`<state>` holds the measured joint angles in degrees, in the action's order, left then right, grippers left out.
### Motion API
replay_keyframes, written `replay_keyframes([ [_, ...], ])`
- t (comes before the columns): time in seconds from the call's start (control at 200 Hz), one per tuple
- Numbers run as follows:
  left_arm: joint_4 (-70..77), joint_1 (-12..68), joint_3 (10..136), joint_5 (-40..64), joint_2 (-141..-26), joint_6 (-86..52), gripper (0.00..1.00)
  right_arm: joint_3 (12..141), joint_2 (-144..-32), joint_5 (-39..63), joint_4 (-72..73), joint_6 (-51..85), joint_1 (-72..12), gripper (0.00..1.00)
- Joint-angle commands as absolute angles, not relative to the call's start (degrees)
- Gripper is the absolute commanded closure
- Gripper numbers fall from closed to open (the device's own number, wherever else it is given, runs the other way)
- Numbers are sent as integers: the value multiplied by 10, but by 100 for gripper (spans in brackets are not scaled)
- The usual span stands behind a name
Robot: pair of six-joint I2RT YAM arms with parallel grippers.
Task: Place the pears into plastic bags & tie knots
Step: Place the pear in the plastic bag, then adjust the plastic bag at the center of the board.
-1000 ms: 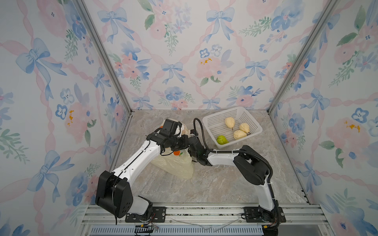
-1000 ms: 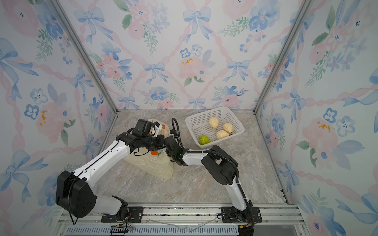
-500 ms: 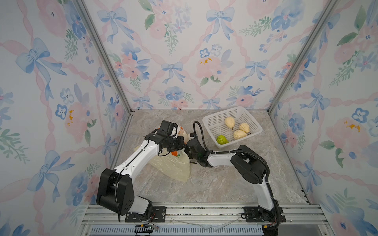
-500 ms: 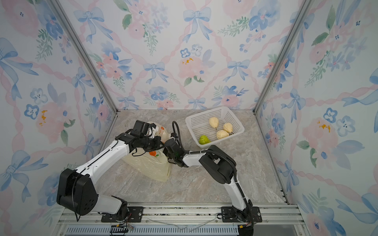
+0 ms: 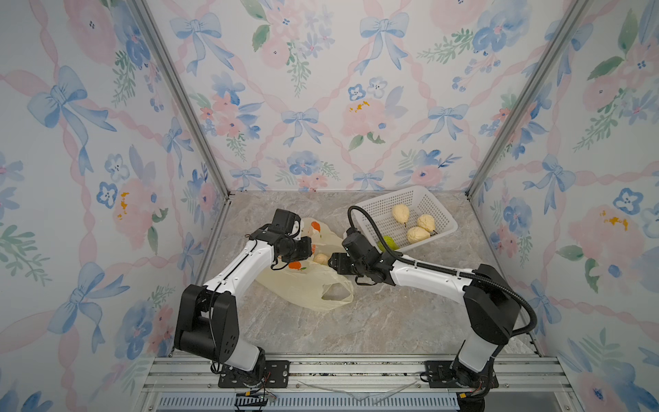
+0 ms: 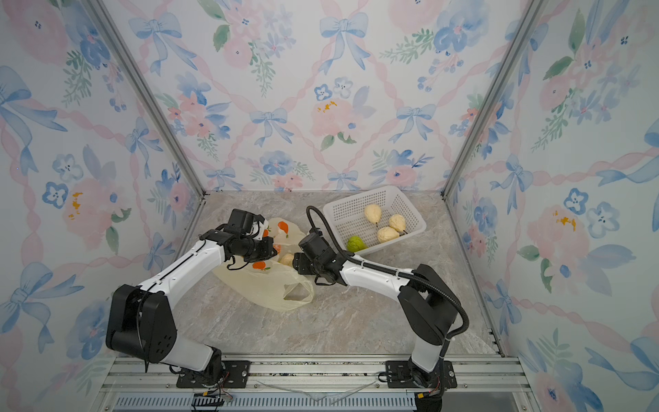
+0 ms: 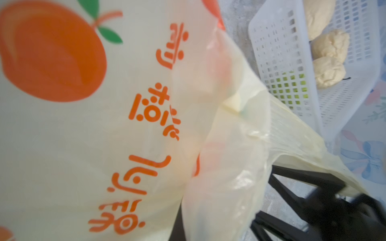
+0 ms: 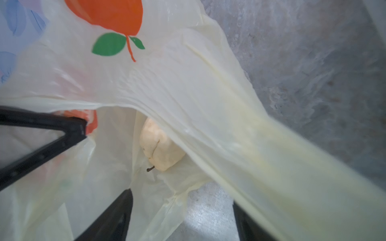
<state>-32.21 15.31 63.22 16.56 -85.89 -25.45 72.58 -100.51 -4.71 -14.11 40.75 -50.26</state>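
left arm [image 5: 246,265] and right arm [image 5: 428,280] both reach in low toward the middle, tips almost nose to nose. left gripper [image 5: 308,250] is pinched tight on the plastic bag [image 5: 303,285], right gripper [image 8: 181,200] has its jaws spread wide and empty

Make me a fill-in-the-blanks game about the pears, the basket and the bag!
The white basket holds ____ pears in all.
Just one basket pear is coloured ____.
The plastic bag shows ____ cream pear inside it.
Missing words: four; green; one.
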Motion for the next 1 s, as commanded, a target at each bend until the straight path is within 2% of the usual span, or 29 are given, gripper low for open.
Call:
replay_keyframes([
  [0.0, -333, 156, 631, 139, -856, -235, 100, 732, -1011, -75, -255, 361, -491, 26],
  [0.33, -333, 156, 633, 160, -871, -200, 100, 664, -849, -37, -247, 269, -451, 26],
  [0.465, -333, 156, 636, 169, -869, -175, 100, 636, -788, -10, -243, 199, -417, 21],
  [0.595, -333, 156, 643, 187, -871, -152, 100, 631, -802, 58, -228, 98, -380, 15],
  [0.765, -340, 156, 644, 231, -884, -120, 100, 675, -889, 122, -215, 19, -374, 8],
  [0.835, -347, 156, 646, 240, -883, -106, 100, 707, -934, 149, -231, 24, -369, 14],
  [0.995, -353, 155, 657, 225, -871, -94, 100, 715, -964, 183, -234, 48, -369, 41],
])
